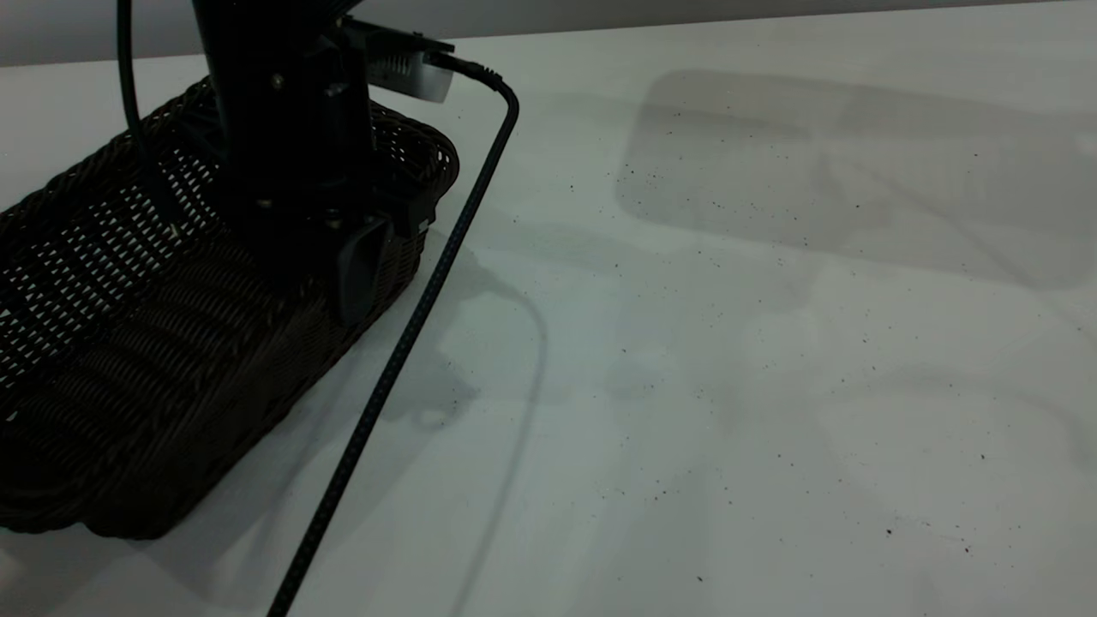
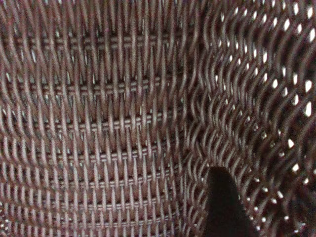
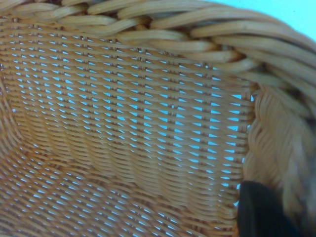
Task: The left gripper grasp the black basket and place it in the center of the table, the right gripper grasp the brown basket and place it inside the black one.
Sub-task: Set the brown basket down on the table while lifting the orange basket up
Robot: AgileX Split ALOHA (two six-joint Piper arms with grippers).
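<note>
The black basket (image 1: pixel 128 343) lies at the left of the table (image 1: pixel 728 386). My left gripper (image 1: pixel 377 248) stands over its far right end, shut on the long front wall. One finger (image 1: pixel 364 266) presses the wall from outside. The other finger (image 2: pixel 222 210) is inside, close to the open-weave wall (image 2: pixel 256 123). The brown basket (image 3: pixel 123 138) fills the right wrist view. One finger (image 3: pixel 261 212) of my right gripper is inside it against the wall, just under the braided rim (image 3: pixel 207 34), and the gripper is shut on that wall. The exterior view shows neither the brown basket nor the right gripper.
A braided black cable (image 1: pixel 411 317) runs from the left wrist down across the table towards the front edge. A large rectangular shadow (image 1: pixel 857 171) lies on the table's far right. The table's back edge (image 1: pixel 728 21) shows at the top.
</note>
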